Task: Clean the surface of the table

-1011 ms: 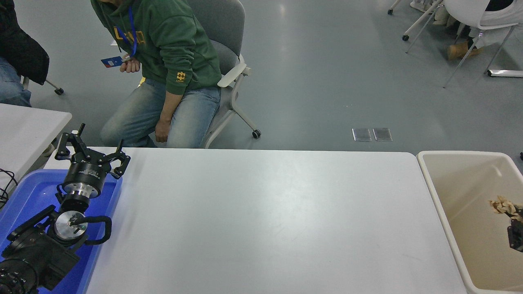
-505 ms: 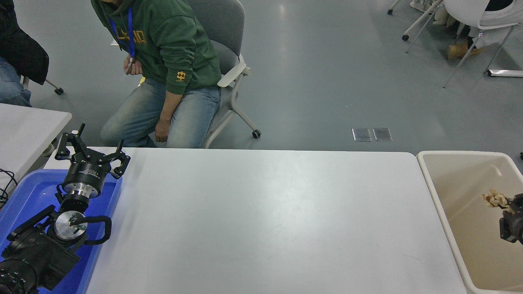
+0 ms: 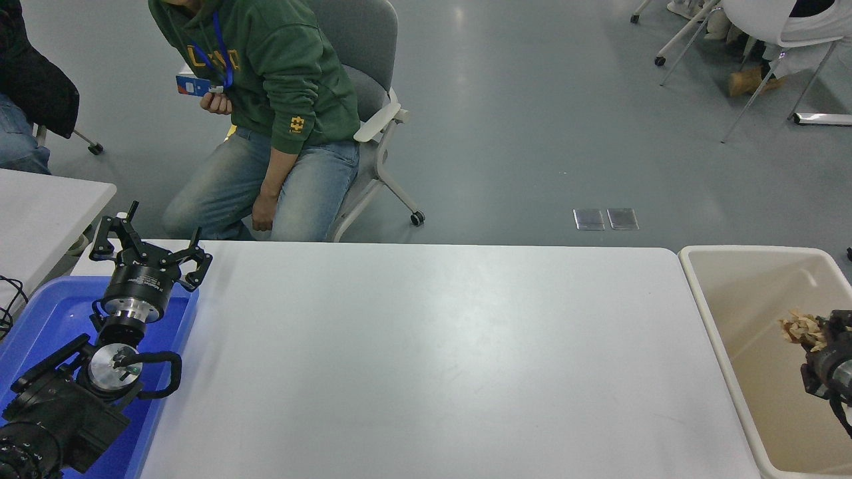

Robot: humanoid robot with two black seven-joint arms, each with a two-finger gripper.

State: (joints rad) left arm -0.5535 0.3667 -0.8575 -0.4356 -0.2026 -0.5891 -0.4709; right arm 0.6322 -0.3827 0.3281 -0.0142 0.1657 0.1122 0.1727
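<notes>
Now right gripper farther left over the bin, fingers around crumpled paper.

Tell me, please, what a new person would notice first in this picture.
Probably the right gripper at the right edge, holding crumpled brown paper over the beige bin. Next, the wide white table surface in the middle, and the left gripper parked above the blue tray at lower left.

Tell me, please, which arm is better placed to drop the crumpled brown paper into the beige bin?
The right. Its hand already holds the crumpled brown paper over the beige bin. The left hand sits open above the blue tray, across the table surface from the bin.
</notes>
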